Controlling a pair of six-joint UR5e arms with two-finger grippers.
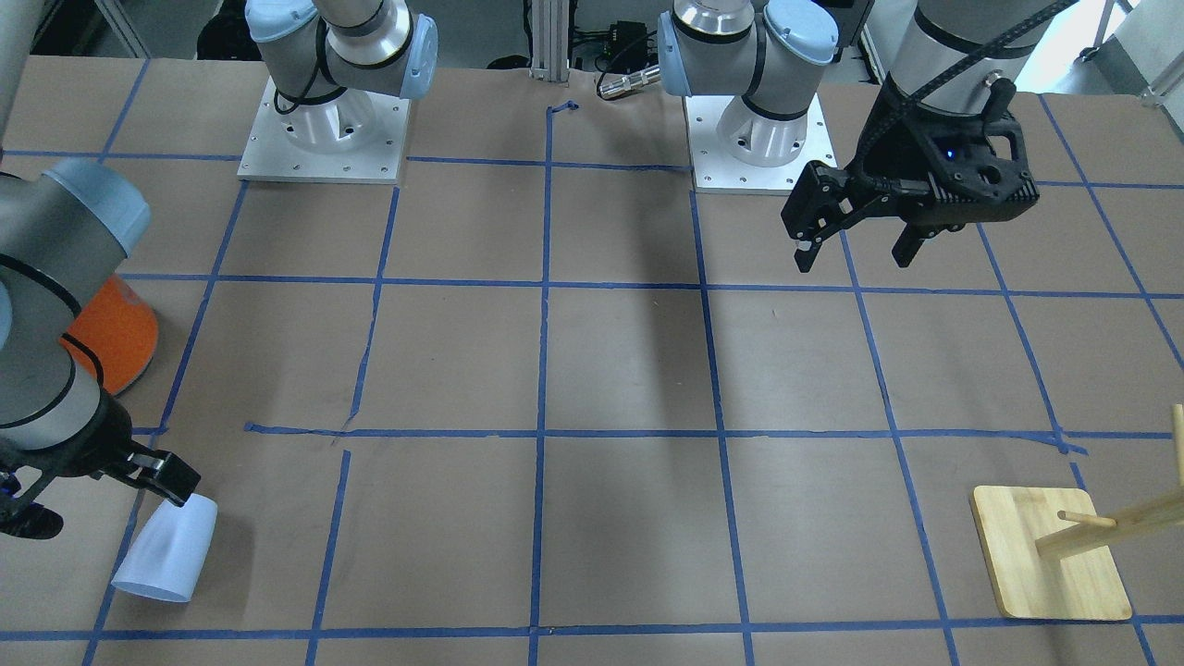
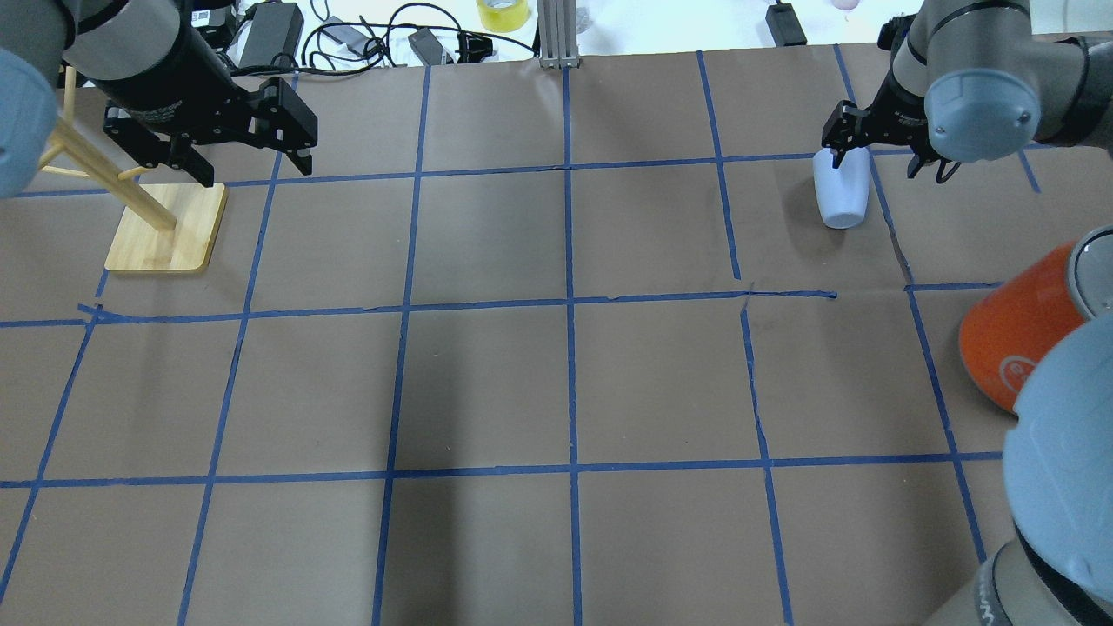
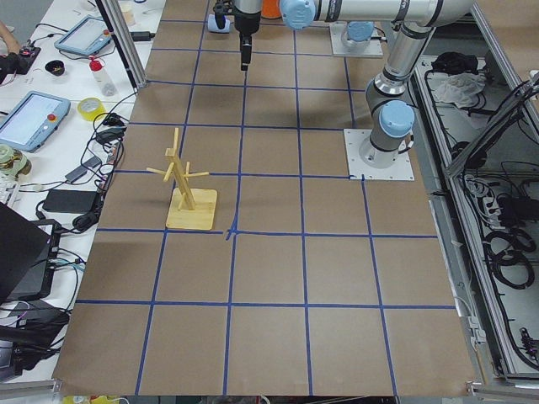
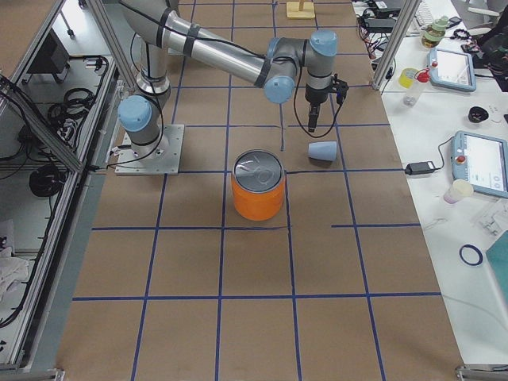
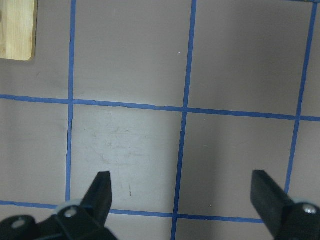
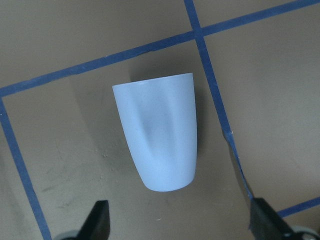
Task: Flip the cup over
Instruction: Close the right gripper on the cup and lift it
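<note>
The small pale lavender-blue cup (image 2: 842,193) lies on its side on the paper-covered table, at the far right in the overhead view. It also shows in the front view (image 1: 166,553) and the right wrist view (image 6: 157,132), its narrow base nearest the fingertips. My right gripper (image 2: 883,161) is open and empty, hanging just above the cup's far end (image 6: 182,222); I cannot tell whether a finger (image 1: 171,476) touches it. My left gripper (image 2: 252,165) is open and empty above bare table (image 5: 182,185).
A large orange canister (image 2: 1017,348) with a silver top stands near the cup, on the robot's side of it (image 4: 257,194). A wooden peg rack (image 2: 165,228) on a square base stands beside the left gripper. Blue tape lines grid the table.
</note>
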